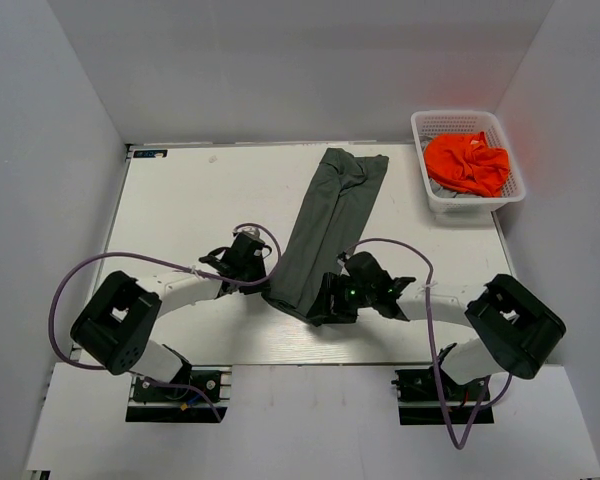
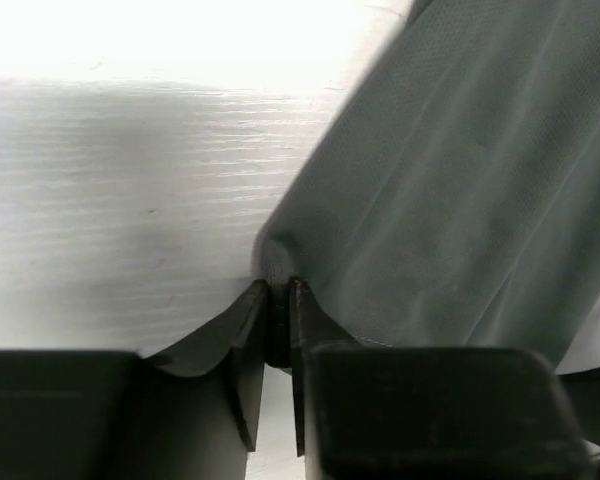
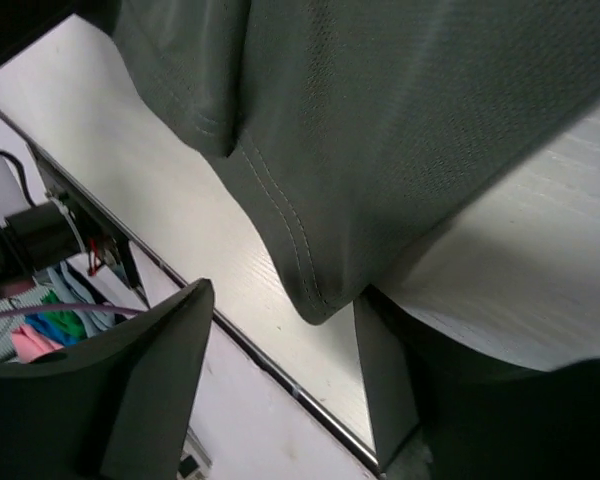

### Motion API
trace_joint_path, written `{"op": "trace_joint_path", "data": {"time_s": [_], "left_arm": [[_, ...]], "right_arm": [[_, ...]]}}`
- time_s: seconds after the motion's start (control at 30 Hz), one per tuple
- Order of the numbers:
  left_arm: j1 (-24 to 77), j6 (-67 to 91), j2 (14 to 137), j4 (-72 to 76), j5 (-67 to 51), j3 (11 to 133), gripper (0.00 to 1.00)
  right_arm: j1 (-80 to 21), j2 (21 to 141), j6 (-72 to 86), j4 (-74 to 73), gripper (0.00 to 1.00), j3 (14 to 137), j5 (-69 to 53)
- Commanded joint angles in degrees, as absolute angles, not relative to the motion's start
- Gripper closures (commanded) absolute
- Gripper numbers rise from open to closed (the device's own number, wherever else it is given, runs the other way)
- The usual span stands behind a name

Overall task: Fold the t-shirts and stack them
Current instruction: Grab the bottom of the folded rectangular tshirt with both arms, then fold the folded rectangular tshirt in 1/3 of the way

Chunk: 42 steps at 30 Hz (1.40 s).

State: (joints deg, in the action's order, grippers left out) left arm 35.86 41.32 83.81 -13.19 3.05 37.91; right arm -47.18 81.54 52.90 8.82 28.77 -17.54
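Observation:
The dark olive-grey t-shirt [image 1: 330,225] lies on the table as a long narrow strip, running from the far middle towards the near edge. My left gripper [image 1: 268,283] is at the strip's near left edge. In the left wrist view the gripper [image 2: 280,290] is shut on a pinch of the shirt's [image 2: 460,180] edge. My right gripper [image 1: 322,302] is at the strip's near end. In the right wrist view it [image 3: 285,290] is open, and the stitched hem corner of the shirt [image 3: 380,120] hangs between its fingers. The orange t-shirt [image 1: 467,162] lies crumpled in the basket.
The white lattice basket [image 1: 421,122] stands at the far right of the white table [image 1: 190,200]. White walls close in the back and both sides. The table's near edge [image 3: 280,370] runs just below the right gripper.

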Motion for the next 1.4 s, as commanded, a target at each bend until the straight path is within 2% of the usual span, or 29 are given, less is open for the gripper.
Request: {"op": "trace_joint_path", "data": {"time_s": [0.0,0.07,0.1,0.13,0.17,0.2,0.23,0.47,0.63,0.83,1.23,1.37], "left_arm": [[36.39,41.66,86.66,-16.7,1.14,34.81,0.76],[36.91,41.66,86.66,-16.09,-0.52,34.2,0.76],[36.91,41.66,86.66,-16.08,-1.05,34.19,0.79],[36.91,41.66,85.96,-16.08,-2.19,33.58,0.86],[36.91,41.66,85.96,-16.08,-2.2,33.57,0.9],[36.91,42.18,85.26,-17.39,-2.98,33.57,0.94],[36.91,42.19,84.64,-17.4,-4.21,32.88,1.0],[42.09,44.03,76.39,-16.95,-16.0,26.81,1.0],[46.57,44.03,73.57,-24.34,-14.94,28.3,1.0],[49.21,45.18,73.56,-29.08,-11.34,33.21,1.0],[49.75,41.84,74.79,-33.22,-5.81,45.17,1.0],[49.75,42.45,75.32,-35.86,-0.2,49.12,1.0]], "right_arm": [[-47.99,83.67,56.85,4.92,0.38,29.79,-12.04],[-48.51,84.8,57.22,5.18,0.48,29.88,-12.13],[-48.52,84.9,57.39,5.19,0.55,29.97,-12.22],[-48.43,85.16,57.57,5.01,0.62,30.23,-12.56],[-48.6,85.34,57.05,4.57,0.83,30.23,-12.48],[-48.78,84.82,56.52,3.61,1.0,30.41,-12.39],[-48.78,84.47,55.82,2.65,1.0,30.58,-12.04],[-50.18,77.45,47.29,-14.49,1.0,30.5,-13.18],[-51.24,71.65,47.98,-18.45,1.0,27.16,-13.72],[-51.51,67.51,47.2,-22.06,1.0,29.0,-9.94],[-51.06,68.64,45.26,-19.07,1.0,36.64,-6.07],[-50.63,68.64,45.0,-20.83,1.0,38.84,-3.17]]}}
